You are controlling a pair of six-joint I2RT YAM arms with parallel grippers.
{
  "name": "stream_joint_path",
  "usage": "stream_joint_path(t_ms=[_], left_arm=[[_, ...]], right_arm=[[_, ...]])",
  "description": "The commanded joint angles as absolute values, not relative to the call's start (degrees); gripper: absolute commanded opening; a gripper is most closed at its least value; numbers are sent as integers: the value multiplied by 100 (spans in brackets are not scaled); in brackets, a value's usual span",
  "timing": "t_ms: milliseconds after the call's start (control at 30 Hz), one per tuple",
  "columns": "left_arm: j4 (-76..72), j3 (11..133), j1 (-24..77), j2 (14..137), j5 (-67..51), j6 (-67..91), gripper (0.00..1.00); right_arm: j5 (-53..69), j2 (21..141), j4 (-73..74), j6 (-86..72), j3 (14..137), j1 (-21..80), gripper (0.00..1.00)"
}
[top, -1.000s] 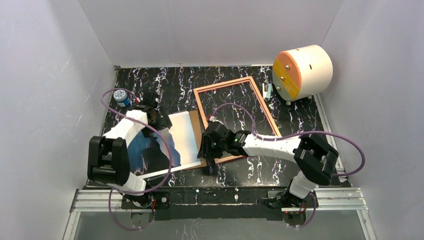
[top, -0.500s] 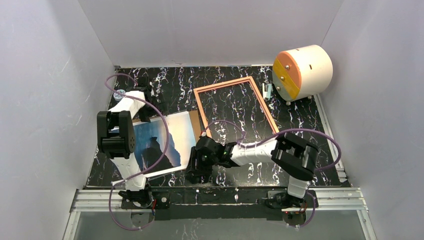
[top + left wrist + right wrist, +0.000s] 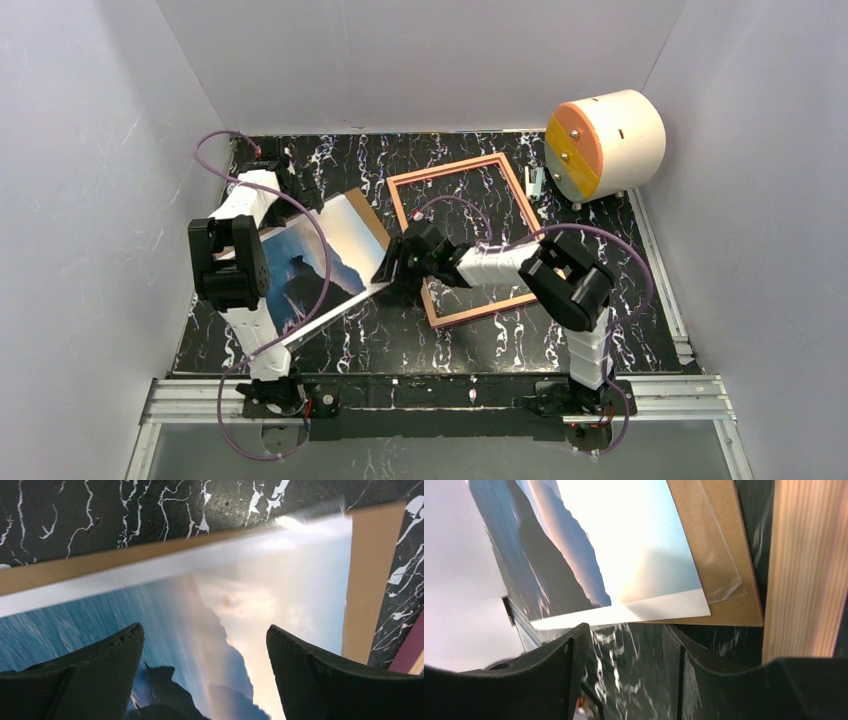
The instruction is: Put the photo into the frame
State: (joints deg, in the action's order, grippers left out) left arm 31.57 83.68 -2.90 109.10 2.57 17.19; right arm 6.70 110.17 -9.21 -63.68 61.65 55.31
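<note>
The photo (image 3: 345, 240), sea and cliffs facing up, lies askew on the brown backing board (image 3: 368, 215) left of centre. Over its far corner hovers my left gripper (image 3: 312, 198), open. The left wrist view shows its wide-apart fingers (image 3: 115, 650) above the photo (image 3: 200, 600), nothing between them. The frame (image 3: 445, 172) lies flat to the right, and its wood edge (image 3: 809, 565) shows in the right wrist view. My right gripper (image 3: 385, 272) is low at the photo's near right edge (image 3: 614, 545). It is open (image 3: 624, 637), with only black table between its fingers.
A white drum with an orange face (image 3: 600, 145) stands at the back right, a small pale object (image 3: 537, 182) beside it. Grey walls close in the left, back and right. A clear sleeve edge (image 3: 724, 587) lies on the backing board.
The photo and board have turned and slid toward the back. My right gripper swung to the front, then back to the photo's edge, and opened. The left gripper moved farther back, still opening.
</note>
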Motion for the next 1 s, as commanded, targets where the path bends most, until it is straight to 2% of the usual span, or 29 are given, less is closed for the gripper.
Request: stream_joint_path(t_ms=[0, 167, 333, 433, 533, 667, 733, 967], left_arm=[[3363, 8352, -290, 10770, 734, 1863, 91], [3630, 8112, -317, 10601, 1312, 1918, 91], [3597, 7769, -394, 10529, 1121, 1878, 91], [3595, 7596, -406, 10455, 1103, 1925, 91], [3564, 7454, -437, 10343, 1167, 1997, 88], [3558, 7289, -471, 10317, 1262, 2199, 69], [3577, 7171, -470, 10325, 1396, 2300, 64], [3765, 6866, -482, 10477, 1943, 2586, 53]], right_arm=[[597, 11820, -1160, -5321, 6799, 5206, 64], [774, 12469, -1377, -4701, 7647, 5024, 64], [883, 13075, -1377, -3998, 8688, 4948, 66], [1185, 13007, -1231, -4208, 8897, 4897, 66], [1318, 12477, -994, -5111, 8404, 4928, 68], [1431, 12022, -1059, -6029, 7669, 5194, 68], [1487, 12041, -1161, -6242, 7594, 5414, 65], [1250, 12641, -1325, -7081, 7868, 6075, 53]])
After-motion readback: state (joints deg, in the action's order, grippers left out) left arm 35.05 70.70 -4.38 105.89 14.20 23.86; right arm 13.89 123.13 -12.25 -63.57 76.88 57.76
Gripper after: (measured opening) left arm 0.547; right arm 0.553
